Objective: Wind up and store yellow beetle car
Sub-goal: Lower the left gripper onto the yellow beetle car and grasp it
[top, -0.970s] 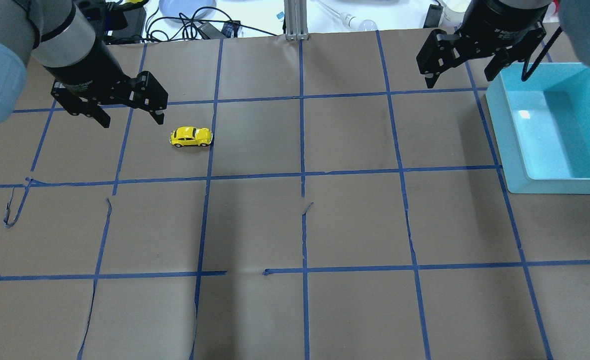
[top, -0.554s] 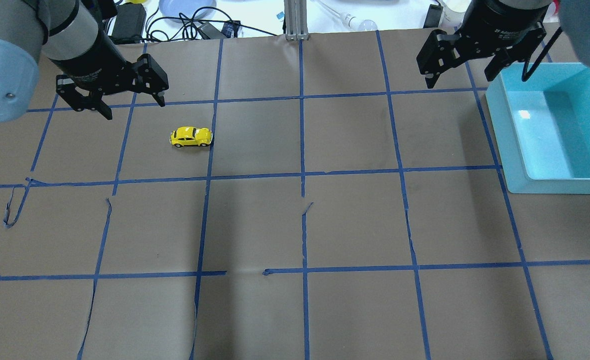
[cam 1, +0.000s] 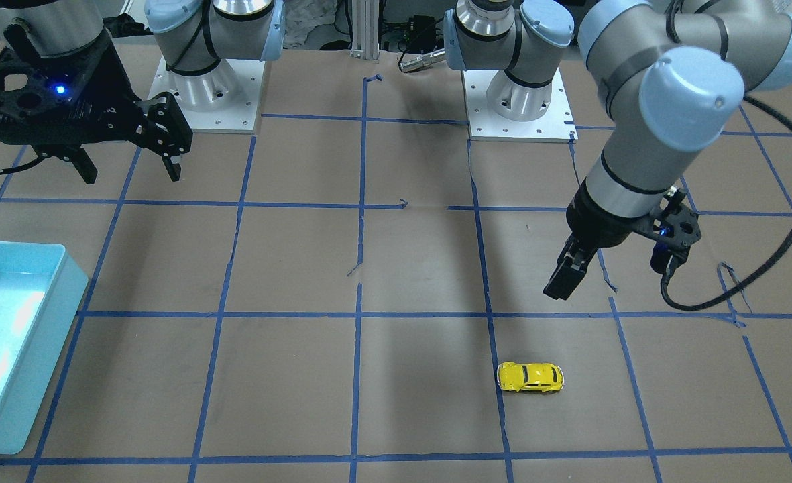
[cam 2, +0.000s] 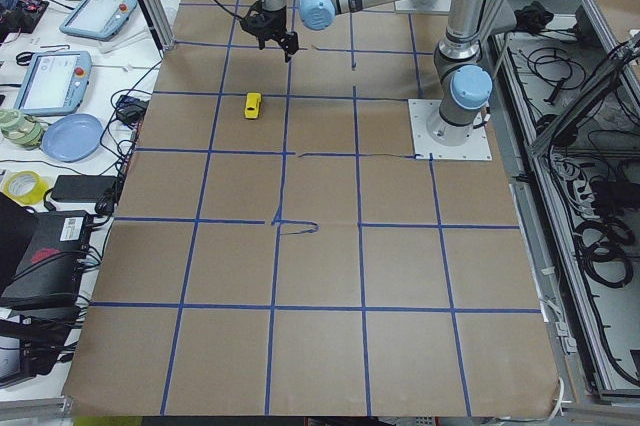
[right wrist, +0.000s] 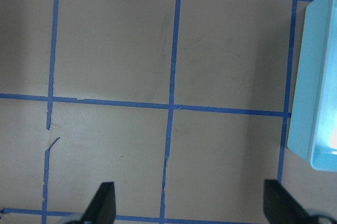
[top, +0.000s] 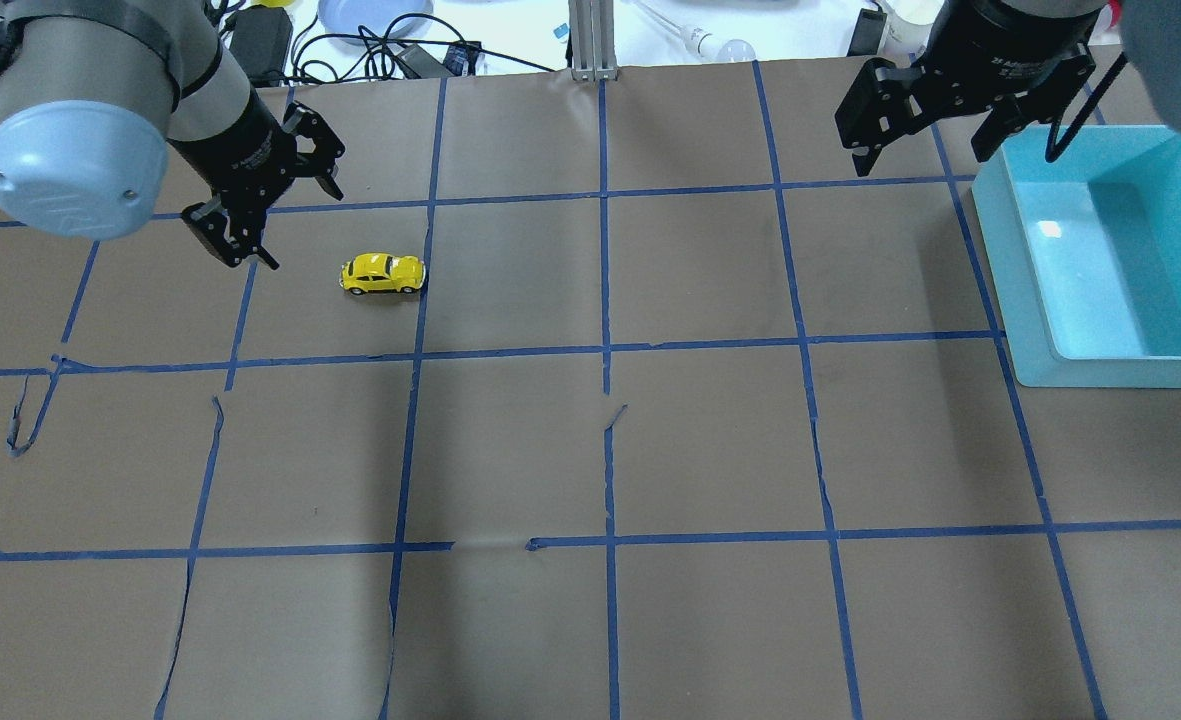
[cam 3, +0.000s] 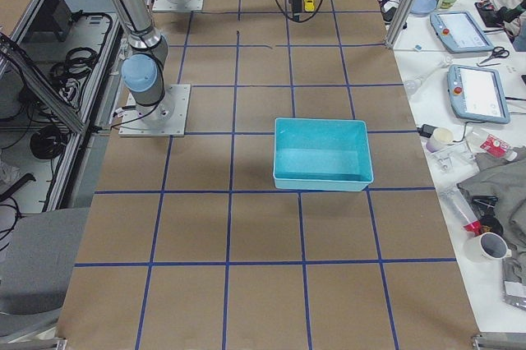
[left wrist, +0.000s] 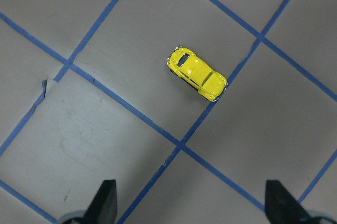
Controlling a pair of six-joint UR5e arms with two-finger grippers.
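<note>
– Though the overhead view takes in the whole brown paper table (top: pixel 710 440), what does the left wrist view add?
– It looks straight down on the yellow beetle car (left wrist: pixel 197 73); the left gripper (left wrist: pixel 192 203) has its fingertips spread wide at the frame's bottom edge, holding nothing; the overhead view sets that against the teal bin (top: pixel 1110 372).
– Where is the car?
– Well apart from the bin, toward the robot's left; upright on black wheels, one end at a line of blue tape (top: pixel 605 300); glossy, rounded, dark windows.
– The right gripper (top: pixel 925 160)?
– Just beside the bin's far corner, above the table; its wrist view shows the fingers parted and empty, with the bin's wall at the frame's right.
– The room?
– The tape is torn in places along the grid; the front-facing view shows both arm bases on white plates (cam 1: pixel 550 127); the view from the robot's left shows a bench on the bin's side away from the robot, with tablets (cam 2: pixel 55 81), a blue plate (cam 2: pixel 72 136) and a tape roll (cam 2: pixel 25 186).
</note>
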